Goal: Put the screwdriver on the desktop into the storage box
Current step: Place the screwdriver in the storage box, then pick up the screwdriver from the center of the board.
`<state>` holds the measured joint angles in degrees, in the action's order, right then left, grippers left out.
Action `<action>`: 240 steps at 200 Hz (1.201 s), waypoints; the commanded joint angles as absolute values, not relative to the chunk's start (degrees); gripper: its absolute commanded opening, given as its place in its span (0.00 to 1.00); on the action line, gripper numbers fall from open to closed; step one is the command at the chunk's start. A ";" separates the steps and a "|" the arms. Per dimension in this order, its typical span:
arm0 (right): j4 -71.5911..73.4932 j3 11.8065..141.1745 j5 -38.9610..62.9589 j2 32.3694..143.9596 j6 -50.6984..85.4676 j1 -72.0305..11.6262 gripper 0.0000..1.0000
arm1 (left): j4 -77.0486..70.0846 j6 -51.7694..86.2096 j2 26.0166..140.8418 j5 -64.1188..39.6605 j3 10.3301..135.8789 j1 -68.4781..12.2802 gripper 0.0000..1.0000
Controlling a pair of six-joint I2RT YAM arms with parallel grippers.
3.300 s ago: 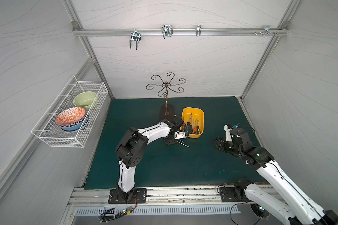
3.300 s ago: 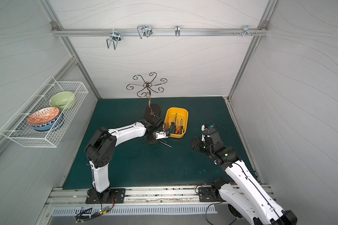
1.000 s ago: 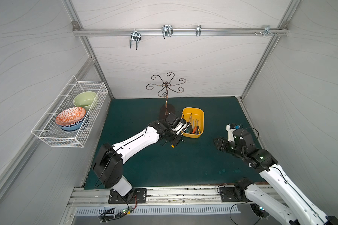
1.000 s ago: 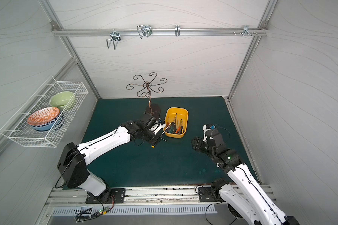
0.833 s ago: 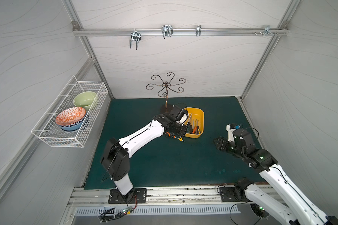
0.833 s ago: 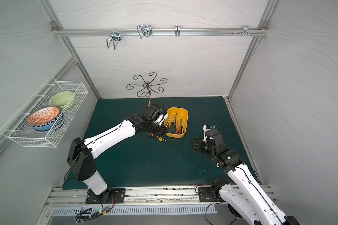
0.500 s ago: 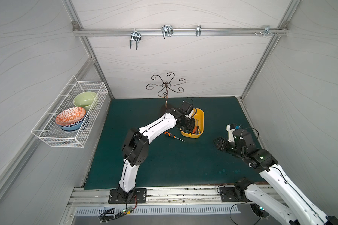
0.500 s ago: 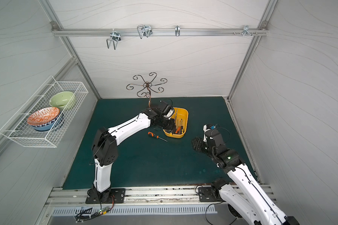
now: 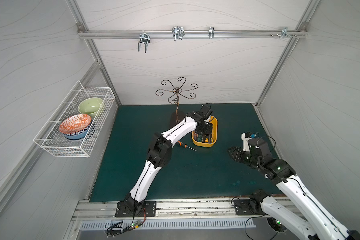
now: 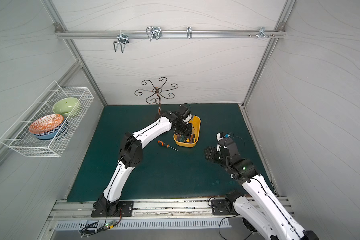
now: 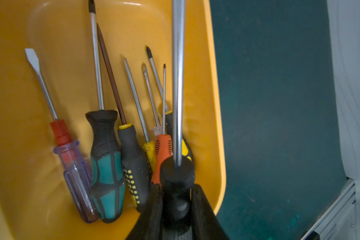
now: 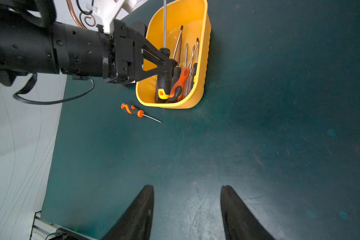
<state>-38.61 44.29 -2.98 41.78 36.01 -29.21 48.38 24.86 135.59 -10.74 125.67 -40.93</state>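
Note:
The yellow storage box (image 9: 215,126) (image 10: 185,144) stands on the teal desktop (image 9: 195,176) and holds several screwdrivers (image 11: 106,158). My left gripper (image 11: 177,187) (image 9: 204,129) (image 12: 167,62) hangs over the box. It is shut on the black handle of a long-shafted screwdriver (image 11: 178,83) (image 12: 164,25), whose shaft points along the box. A small orange-and-black screwdriver (image 9: 182,143) (image 10: 163,143) (image 12: 133,109) lies on the desktop just left of the box's near end. To the right of the box, my right gripper (image 12: 187,187) (image 9: 232,152) stands open and holds nothing.
A white wire basket (image 9: 75,149) with bowls hangs on the left wall. A scrolled metal stand (image 9: 176,93) rises to the left of the box's far end, close to my left arm. A rail with hooks (image 9: 177,34) runs overhead. Bare desktop lies between the box and the front rail.
My left arm has swung right from the desktop beside the box to over the box, carrying the black-handled screwdriver. The orange screwdriver now lies uncovered on the desktop. The right arm has stayed still.

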 commanded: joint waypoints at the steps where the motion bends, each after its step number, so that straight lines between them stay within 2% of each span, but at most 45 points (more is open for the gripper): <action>1: -39.01 44.36 -3.68 41.74 35.60 -28.87 0.55 | 52.10 22.54 137.41 -8.23 129.01 -41.11 0.00; 13: -38.87 44.41 -3.55 41.85 35.55 -28.90 0.55 | 52.96 21.29 137.97 -7.47 129.54 -41.07 0.00; 26: -38.81 44.43 -3.58 41.95 35.56 -28.92 0.55 | 53.78 20.12 138.55 -7.33 130.27 -41.05 0.19; 47: -39.00 44.52 -3.53 41.99 35.58 -28.91 0.55 | 53.62 18.80 138.53 -7.21 130.76 -41.13 0.45; 64: -39.22 44.75 -3.69 41.87 35.60 -28.91 0.55 | 53.06 17.57 137.76 -6.82 130.87 -41.19 0.59; 76: -39.43 44.91 -3.74 41.83 35.55 -28.87 0.55 | 52.79 16.71 136.80 -6.53 130.89 -41.18 0.66; 98: -39.73 45.21 -3.86 41.66 35.52 -28.85 0.55 | 51.81 14.71 132.56 -4.75 129.14 -41.19 0.69; 114: -39.87 45.24 -3.79 41.57 35.52 -28.91 0.55 | 46.61 12.44 125.39 -3.23 122.28 -41.19 0.69; 149: -39.78 44.97 -3.69 41.15 35.67 -28.84 0.55 | 30.68 -0.62 106.35 -3.68 97.11 -40.75 0.66; 174: -39.65 44.74 -3.36 40.79 35.76 -28.83 0.55 | 21.29 -18.30 94.66 -13.93 78.59 -38.99 0.65; 192: -39.83 44.69 -3.36 40.51 35.64 -28.81 0.55 | 26.66 -30.06 91.78 -17.72 73.64 -37.52 0.66; 240: -40.38 44.91 -3.51 40.26 35.41 -28.78 0.55 | 45.96 -44.94 99.72 -12.91 77.31 -34.60 0.65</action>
<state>-39.07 44.29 -2.96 40.93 35.99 -29.12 36.18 -32.71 95.53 -13.41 74.46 -35.90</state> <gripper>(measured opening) 0.548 0.659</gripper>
